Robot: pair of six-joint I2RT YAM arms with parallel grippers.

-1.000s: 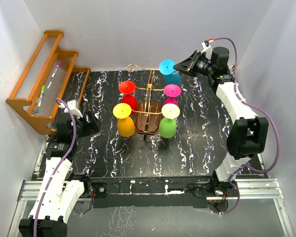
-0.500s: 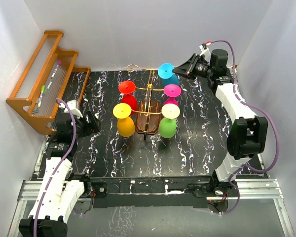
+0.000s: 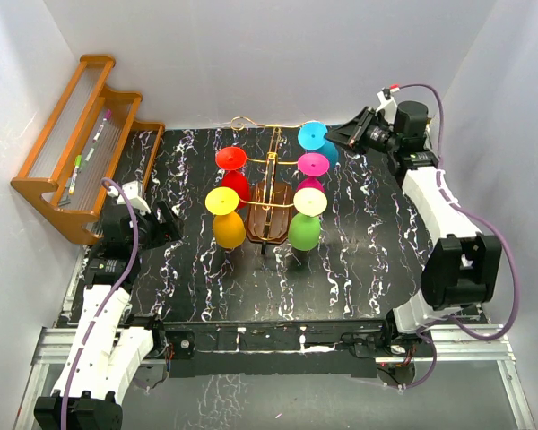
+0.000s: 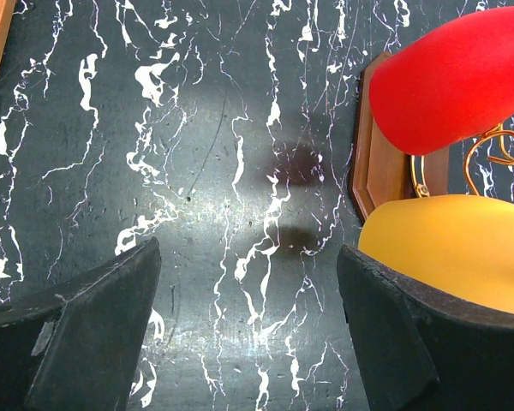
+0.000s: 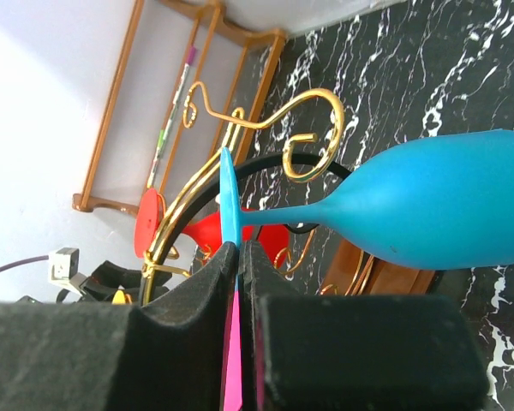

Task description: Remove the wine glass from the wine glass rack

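From above, the right gripper (image 3: 333, 139) is pinched on the foot of the blue wine glass (image 3: 314, 134) at the far right of the wine glass rack (image 3: 267, 215). The left gripper (image 3: 166, 223) sits well apart by the wooden shelf (image 3: 81, 143). The left wrist view shows its jaws wide over the table (image 4: 197, 171), with a red glass (image 4: 450, 81) and a yellow glass (image 4: 450, 248) to the right. The right wrist view shows the fingers (image 5: 197, 291) clamping the foot's thin edge, with the stem beside a gold wire curl (image 5: 313, 128), perhaps touching it.

White arms (image 3: 99, 327), purple cables (image 3: 136, 242), black left pincer (image 4: 247, 257) and right pincer (image 5: 238, 257).
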